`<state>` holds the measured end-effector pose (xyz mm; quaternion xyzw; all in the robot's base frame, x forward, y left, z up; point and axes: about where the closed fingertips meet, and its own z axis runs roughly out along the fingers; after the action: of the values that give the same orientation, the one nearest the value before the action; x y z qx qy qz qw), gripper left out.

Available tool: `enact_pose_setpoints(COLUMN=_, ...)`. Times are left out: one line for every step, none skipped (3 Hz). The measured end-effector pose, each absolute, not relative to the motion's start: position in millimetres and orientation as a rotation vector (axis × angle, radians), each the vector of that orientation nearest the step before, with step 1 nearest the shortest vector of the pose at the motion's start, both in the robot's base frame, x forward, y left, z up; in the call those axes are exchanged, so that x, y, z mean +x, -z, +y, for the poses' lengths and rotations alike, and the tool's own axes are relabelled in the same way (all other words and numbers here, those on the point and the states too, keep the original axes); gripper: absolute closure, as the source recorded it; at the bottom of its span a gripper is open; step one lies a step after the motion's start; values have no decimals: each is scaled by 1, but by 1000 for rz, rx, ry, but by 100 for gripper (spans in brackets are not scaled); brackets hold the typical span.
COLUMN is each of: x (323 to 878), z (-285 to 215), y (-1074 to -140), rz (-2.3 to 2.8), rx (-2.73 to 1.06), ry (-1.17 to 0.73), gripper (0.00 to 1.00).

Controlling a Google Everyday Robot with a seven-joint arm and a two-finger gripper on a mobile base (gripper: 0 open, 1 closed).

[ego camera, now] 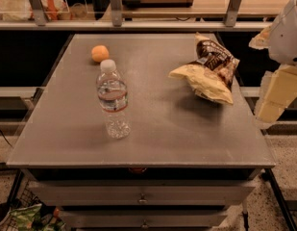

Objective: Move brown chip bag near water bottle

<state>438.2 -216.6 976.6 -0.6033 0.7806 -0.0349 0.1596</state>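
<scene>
The tool [276, 96] hangs at the right edge of the view, off the right side of the table [186, 138]; it is fully open, and it is apart from everything on the table. Nearest to it lies one brown chip bag [208, 69], crumpled, on the table's right rear part. One water bottle [113, 100] stands upright left of centre, well apart from the bag. One small orange fruit [100, 53] sits just behind the bottle, near the left rear corner
</scene>
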Motion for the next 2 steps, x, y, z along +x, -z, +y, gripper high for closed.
enact_pose_setpoints(x=439, z=-216, y=-978, rz=2230, rx=-1710, ry=103, gripper=0)
enact_pose_setpoints(x=453, z=-211, y=-970, rz=2254, rx=-1652, ry=87, gripper=0)
